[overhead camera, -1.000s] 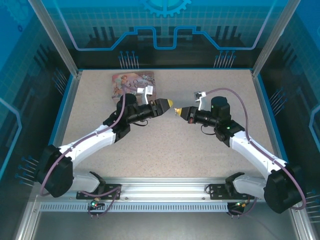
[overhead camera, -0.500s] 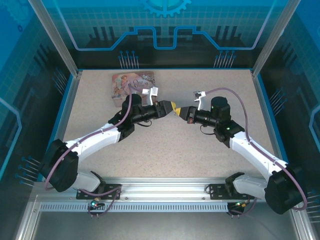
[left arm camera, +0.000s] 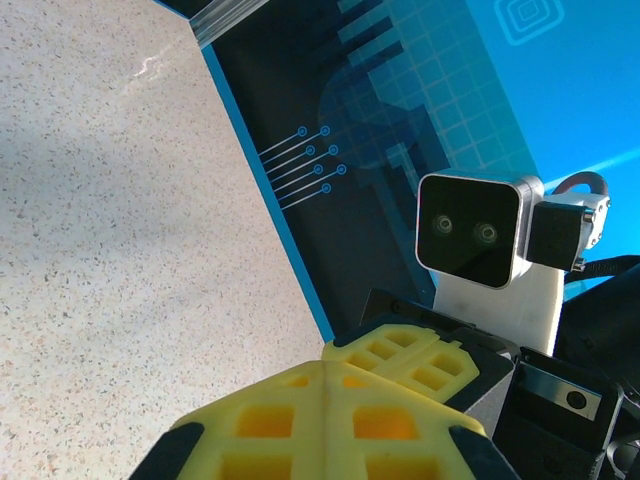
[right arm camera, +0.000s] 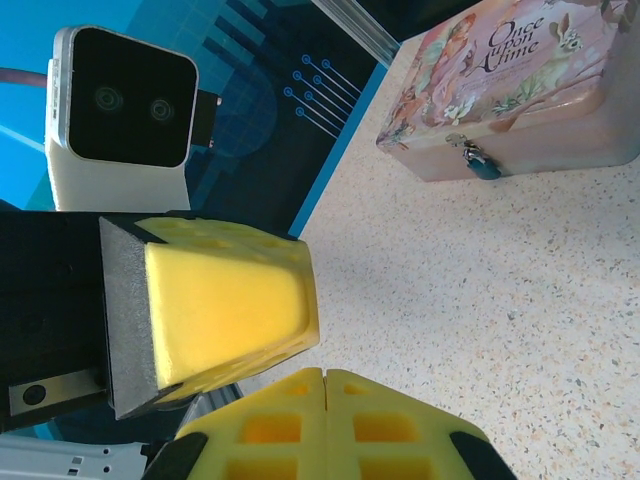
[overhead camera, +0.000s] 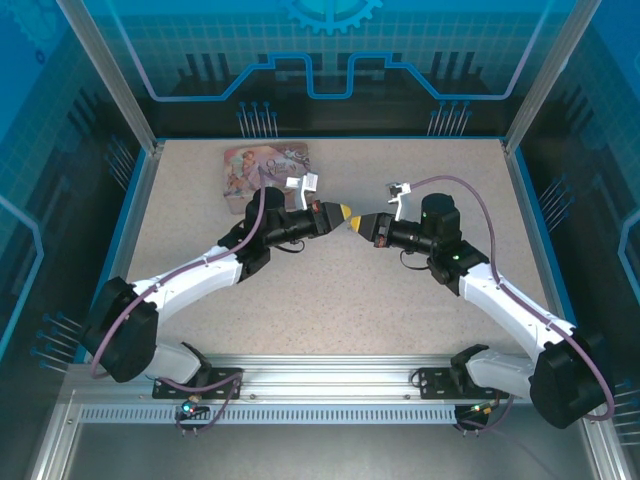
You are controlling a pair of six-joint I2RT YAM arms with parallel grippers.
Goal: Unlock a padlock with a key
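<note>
Seen from above, the left claw (overhead camera: 343,212) and the right claw (overhead camera: 355,222) point tip to tip over the middle of the speckled surface (overhead camera: 350,300). Their yellow pads lie just beside one another, and we cannot tell whether they touch. Both claws are closed: in each wrist view we see that claw's own two pads pressed flat together along a single seam. Whether anything thin is pinched in either seam we cannot tell. The pink illustrated tin box (overhead camera: 264,163) lies lid up near the back edge of the surface, left of centre, beyond the left arm. In the right wrist view we find the padlock (right arm camera: 482,167), blue-bodied, hanging at the clasp on the tin's front wall, well apart from both claws.
</note>
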